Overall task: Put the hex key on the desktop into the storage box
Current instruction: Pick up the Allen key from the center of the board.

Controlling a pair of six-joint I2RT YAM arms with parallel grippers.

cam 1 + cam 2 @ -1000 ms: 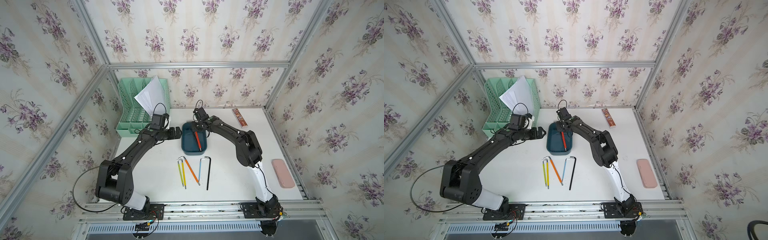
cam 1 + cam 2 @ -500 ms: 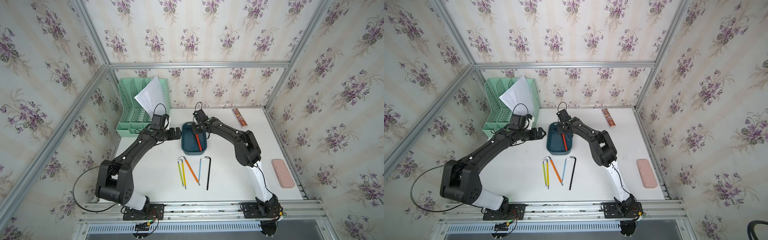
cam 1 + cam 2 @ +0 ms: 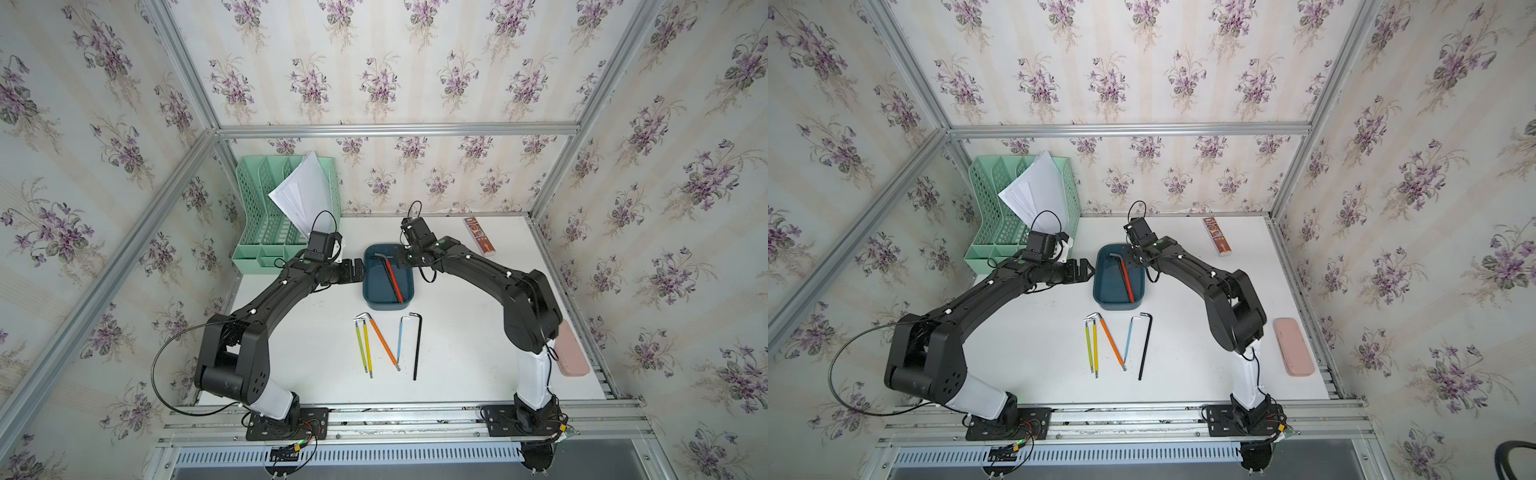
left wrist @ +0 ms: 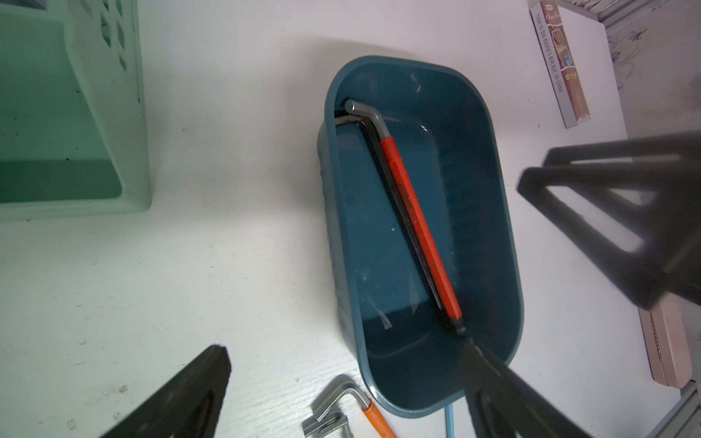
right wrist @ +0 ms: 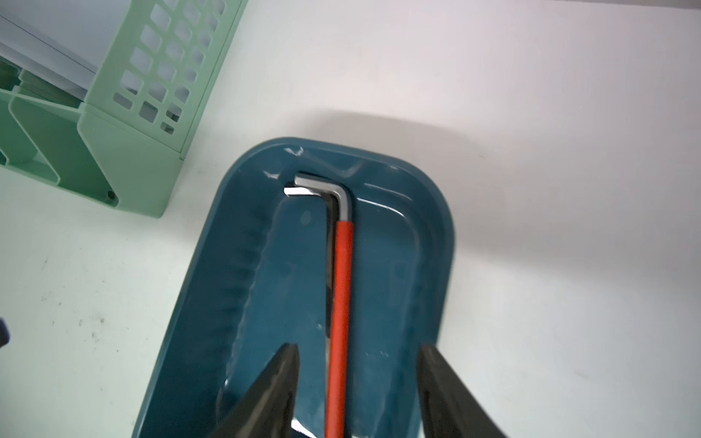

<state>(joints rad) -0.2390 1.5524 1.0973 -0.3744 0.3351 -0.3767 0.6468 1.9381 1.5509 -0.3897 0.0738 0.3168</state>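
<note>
The dark teal storage box (image 3: 371,291) (image 3: 1100,286) stands mid-desktop (image 3: 457,353). A red-sleeved hex key (image 3: 392,277) (image 5: 341,288) lies along its floor, bent end at the far wall. My right gripper (image 5: 358,349) (image 3: 404,254) hovers over the box's far end, open, fingers either side of the red key without touching it. My left gripper (image 4: 345,347) (image 3: 357,270) is open beside the box's left wall, holding nothing. In front of the box lie several hex keys: yellow-green (image 3: 360,349), yellow (image 3: 367,349), orange (image 3: 384,343), blue (image 3: 400,338), black (image 3: 417,347).
A mint-green file rack (image 3: 286,216) with white papers stands at the back left, close behind my left wrist. A slim brown packet (image 3: 480,236) lies at the back right. A pink case (image 3: 571,351) rests at the right edge beside the right arm's base.
My right gripper's jaws have spread apart and let go of the red hex key, which now lies free in the box. The left arm has moved only slightly.
</note>
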